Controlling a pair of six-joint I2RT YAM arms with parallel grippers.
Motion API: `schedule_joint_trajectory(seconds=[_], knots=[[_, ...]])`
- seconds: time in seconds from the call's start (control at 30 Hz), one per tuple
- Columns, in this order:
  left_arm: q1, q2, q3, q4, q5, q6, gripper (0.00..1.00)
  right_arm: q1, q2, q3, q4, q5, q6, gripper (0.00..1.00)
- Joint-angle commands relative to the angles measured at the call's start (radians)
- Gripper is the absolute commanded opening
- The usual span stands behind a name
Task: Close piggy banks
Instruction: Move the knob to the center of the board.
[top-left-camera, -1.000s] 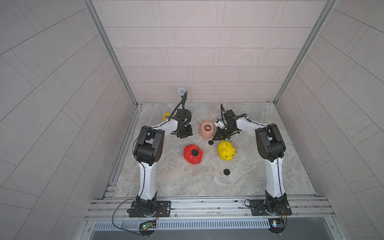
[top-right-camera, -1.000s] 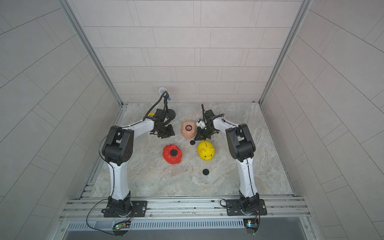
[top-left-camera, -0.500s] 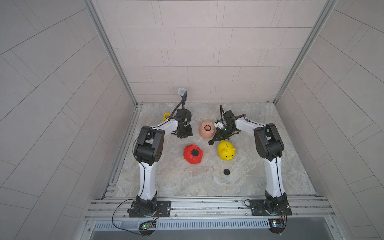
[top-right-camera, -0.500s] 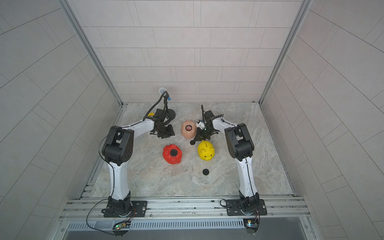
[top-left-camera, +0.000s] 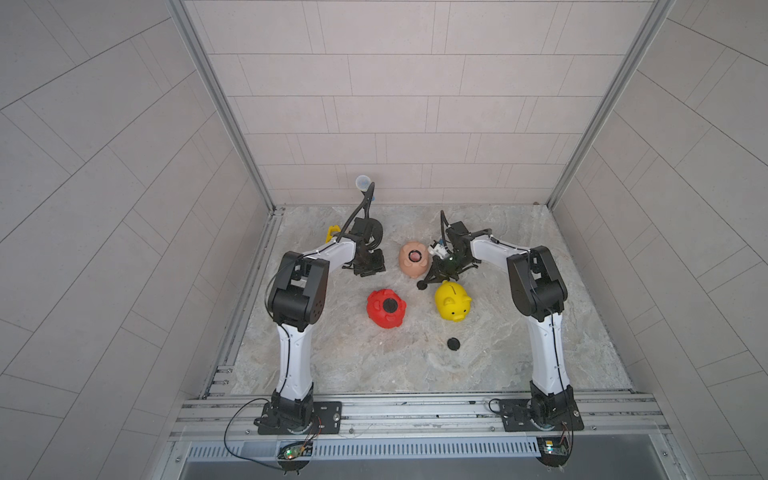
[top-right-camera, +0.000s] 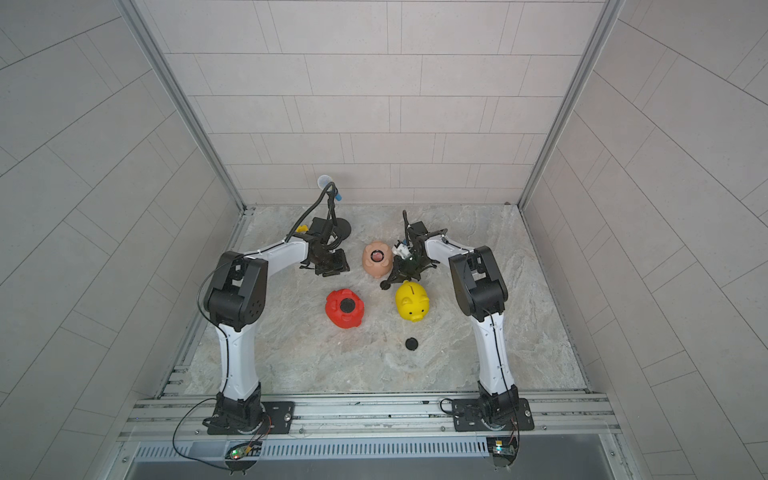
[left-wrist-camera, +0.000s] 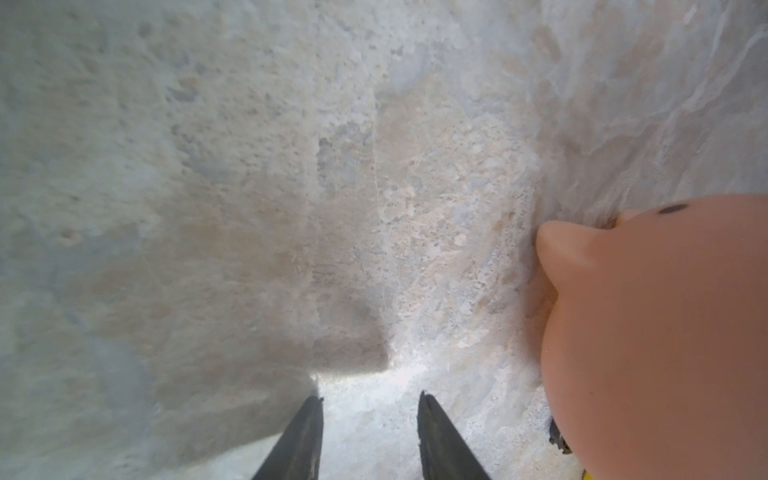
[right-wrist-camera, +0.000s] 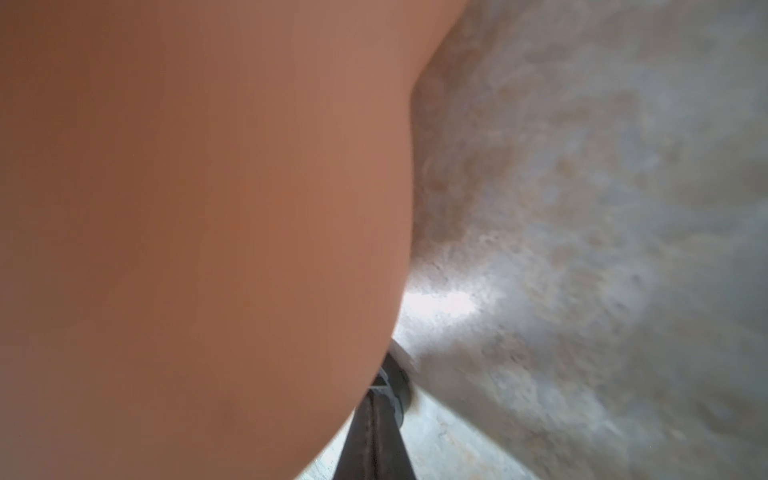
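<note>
Three Pigs Between Two Arms: a marbled surface (top-left-camera: 374, 365) carries the left arm (top-left-camera: 295, 299) and the right arm (top-left-camera: 536, 286), both bent toward the back wall, with three pigs between them.

The red pig (top-left-camera: 380, 318) lies belly-up, nearer the arms' bases and well apart from either claw. A fitted plug (top-left-camera: 390, 306) sits in its round hole.

The yellow pig (top-left-camera: 451, 307) stands upright, coin slot on top, just beside the right claw's tips.

The pink pig (top-left-camera: 409, 268) lies belly-up farthest back, its hole open, between the two claws. The right claw (top-left-camera: 430, 280) sits just beside it, so close that the pig fills most of the right wrist view. The left claw (left-wrist-camera: 371, 405) stands near the pig but apart from it, on the other side.

The left claw is released, its fingers parted over bare surface with nothing between them. The right claw is clenched, its tips low between the pink and yellow pigs. They touch a second plug (top-left-camera: 422, 285), small and black; whether they pinch it cannot be told.

A third plug (top-left-camera: 453, 343) lies loose on the surface, nearer the bases than the yellow pig.
</note>
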Motion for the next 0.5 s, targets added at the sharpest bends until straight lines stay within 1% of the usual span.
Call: schedule_joint_trajectory(seconds=[0.0,0.13,0.23,0.47], knots=[[0.007,0.008,0.002,-0.011,0.001,0.009,0.43,-0.002,0.009,0.006,-0.026,-0.024,-0.029,0.07],[0.007,0.008,0.001,-0.011,0.001,0.01,0.43,-0.002,0.009,0.001,-0.026,-0.026,-0.03,0.08],[0.008,0.007,0.001,-0.011,0.001,0.011,0.43,-0.001,0.011,0.001,-0.027,-0.026,-0.032,0.1],[0.008,0.01,0.001,-0.012,0.003,0.011,0.43,0.003,0.021,0.0,-0.029,-0.034,-0.032,0.11]])
